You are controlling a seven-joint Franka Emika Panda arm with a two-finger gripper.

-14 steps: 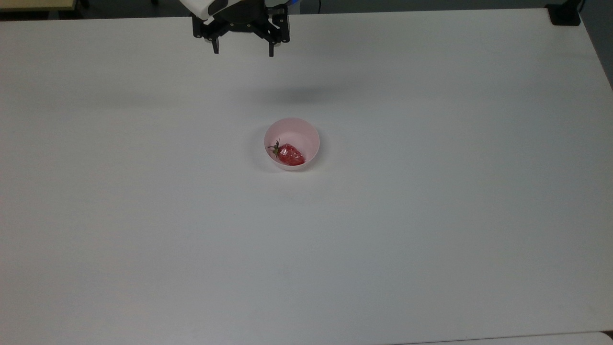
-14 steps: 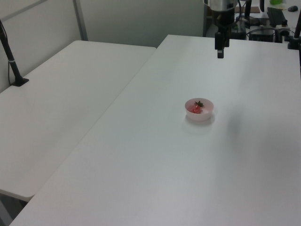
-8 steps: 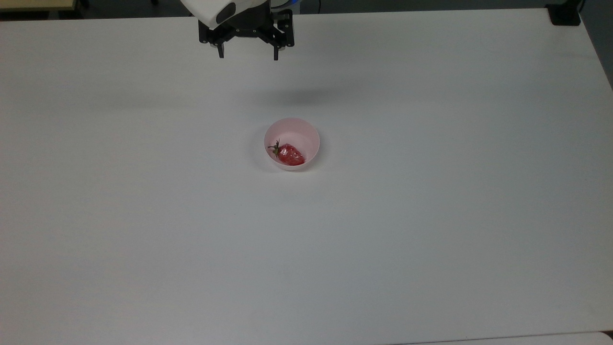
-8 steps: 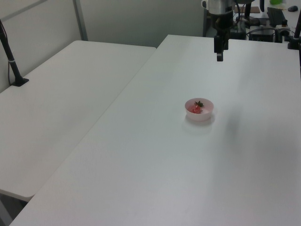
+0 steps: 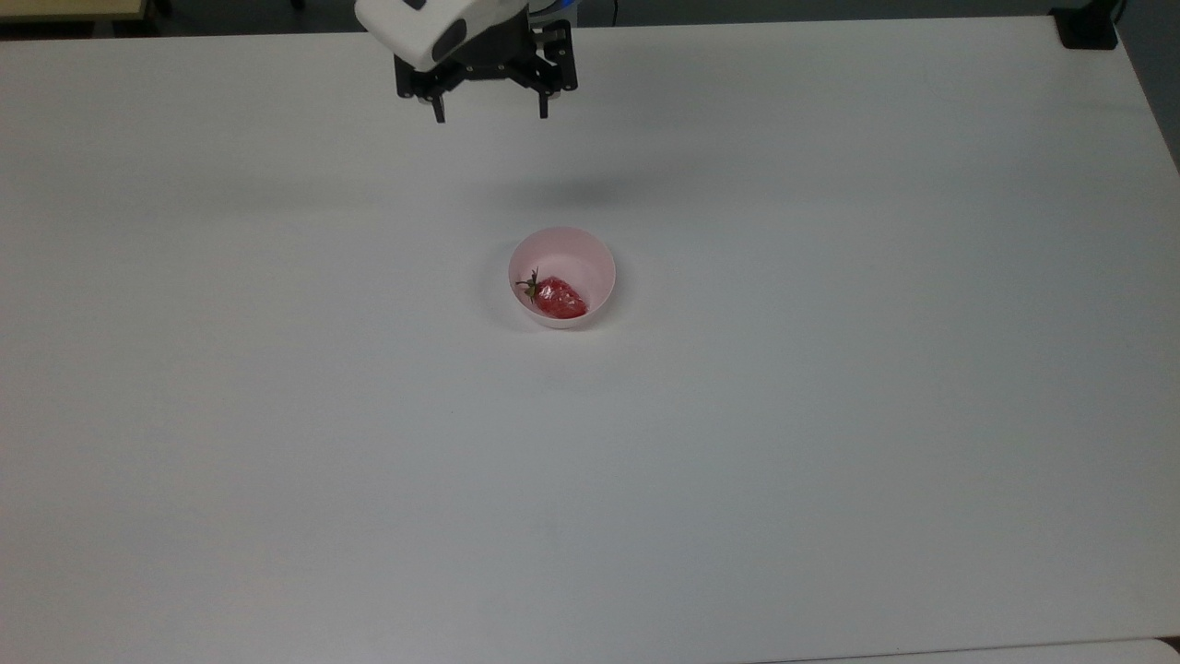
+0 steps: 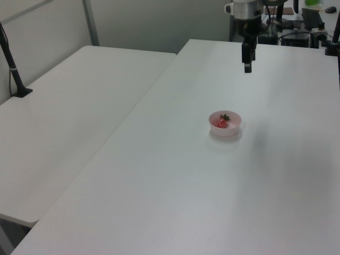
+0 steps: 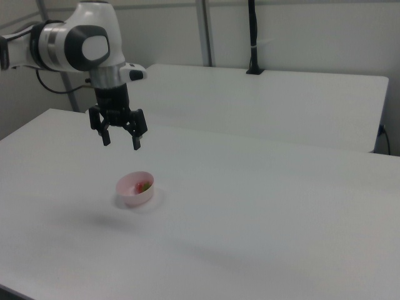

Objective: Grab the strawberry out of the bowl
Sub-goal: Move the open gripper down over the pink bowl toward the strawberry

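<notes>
Strawberry (image 5: 560, 299) half-hidden behind bowl (image 5: 590, 255) wall — gripper (image 5: 490, 116) spread wide, empty.

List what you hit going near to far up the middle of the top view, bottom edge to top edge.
Bare white tabletop → small glossy red strawberry lying in the near part of the round pale pink bowl → the bowl's far rim → more bare tabletop → black two-finger gripper, open, hanging above the table's far edge.
</notes>
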